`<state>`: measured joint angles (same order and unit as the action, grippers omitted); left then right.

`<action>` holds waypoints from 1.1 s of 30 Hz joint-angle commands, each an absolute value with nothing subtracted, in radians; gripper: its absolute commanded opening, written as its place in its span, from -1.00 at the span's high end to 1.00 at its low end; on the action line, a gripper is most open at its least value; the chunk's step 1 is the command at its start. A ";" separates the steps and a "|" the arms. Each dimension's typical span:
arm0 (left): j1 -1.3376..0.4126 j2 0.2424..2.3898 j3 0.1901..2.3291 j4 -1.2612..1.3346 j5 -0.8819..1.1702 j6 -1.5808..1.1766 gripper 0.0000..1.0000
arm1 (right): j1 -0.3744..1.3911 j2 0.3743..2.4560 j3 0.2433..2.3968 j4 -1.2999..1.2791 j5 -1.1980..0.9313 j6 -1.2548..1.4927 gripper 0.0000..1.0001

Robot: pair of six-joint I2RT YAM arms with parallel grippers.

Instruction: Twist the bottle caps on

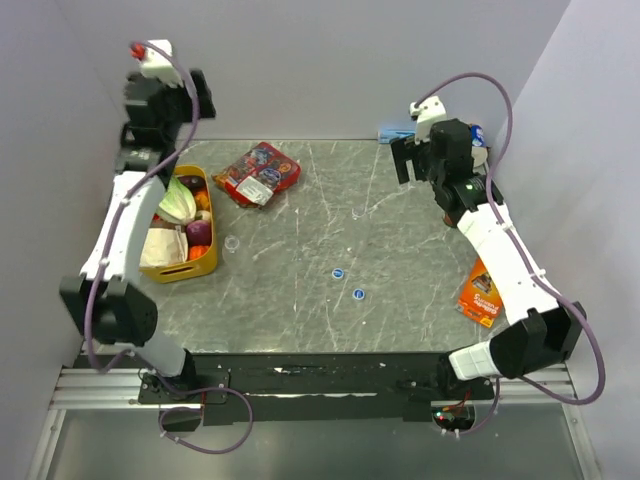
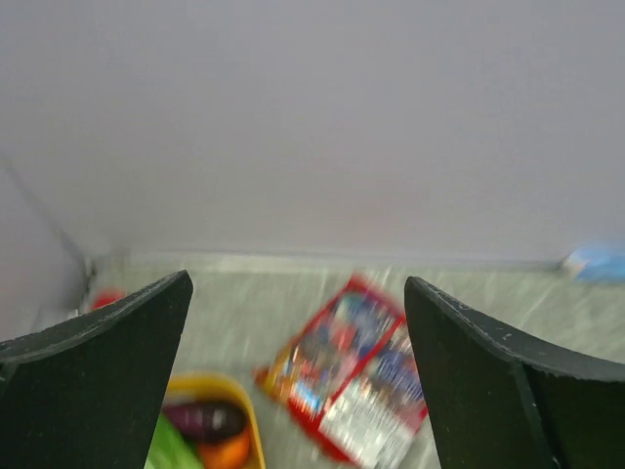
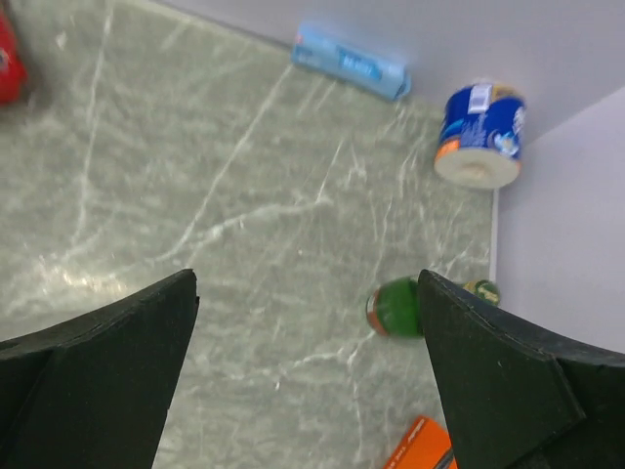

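Bottle caps (image 1: pixel 338 272), two, blue: lying close together mid-table (image 1: pixel 420 250), well apart from both arms.
Clear bottle (image 1: pixel 232 243): just beside yellow basket (image 1: pixel 190 268).
Left gripper (image 2: pixel 298 293): raised, jaws wide apart, empty.
Right gripper (image 3: pixel 308 283): raised, jaws wide apart, empty, above green bottle (image 3: pixel 395 308).

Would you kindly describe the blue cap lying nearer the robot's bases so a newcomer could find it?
On the grey marbled table, look at the open middle toward the near edge, where two tiny round blue caps lie apart. The nearer cap is the right-hand one, closest to that edge; the other cap sits slightly farther back and left.
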<state>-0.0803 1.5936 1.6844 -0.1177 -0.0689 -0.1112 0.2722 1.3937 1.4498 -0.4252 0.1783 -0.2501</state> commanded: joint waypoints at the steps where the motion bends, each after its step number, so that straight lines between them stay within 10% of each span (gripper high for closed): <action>1: -0.086 1.457 1.778 -0.101 0.046 -0.077 -0.92 | 0.290 1.308 1.535 -0.317 0.193 -0.225 -1.00; 12: -0.152 1.244 1.445 -0.198 0.224 0.052 -0.92 | 0.353 1.232 1.410 -0.517 -0.329 -0.486 -0.99; 33: -0.264 1.002 1.147 -0.299 0.304 0.115 -0.92 | 0.479 1.558 1.526 -0.650 -0.273 -0.445 -0.46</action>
<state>-0.2623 1.0103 1.1492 -0.3408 0.2913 0.0952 0.4736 1.5608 1.4551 -0.6346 -0.3210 -0.4622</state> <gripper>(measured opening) 0.961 0.759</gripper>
